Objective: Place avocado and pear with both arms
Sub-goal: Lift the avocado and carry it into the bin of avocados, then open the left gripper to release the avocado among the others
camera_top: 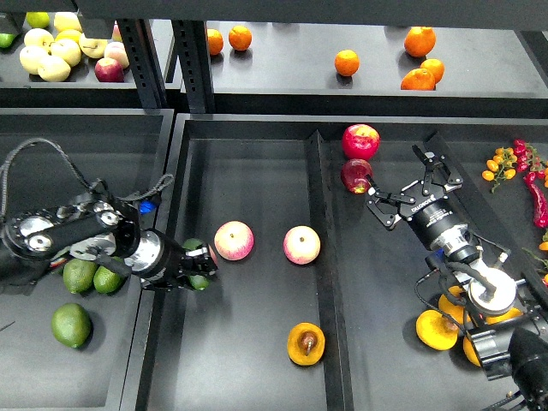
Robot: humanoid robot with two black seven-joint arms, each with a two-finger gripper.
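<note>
The avocado (196, 248) is dark green and sits between the fingers of my left gripper (204, 264), at the left edge of the middle tray (257, 154); only its top and bottom edges show. My left gripper is shut on it, low over the tray. The pear (306, 343), orange-yellow with a dark brown hollow, lies free at the front of the middle tray. My right gripper (400, 185) is open and empty over the right tray, just right of a dark red apple (356, 175).
Two pink-yellow apples (234, 241) (301, 245) lie mid-tray. A second red apple (360, 140) lies behind the dark one. Green fruits (71, 324) fill the left bin. Orange-yellow fruits (436, 330) lie under my right arm. A raised divider (325, 282) splits the trays. Oranges (419, 41) sit on the shelf.
</note>
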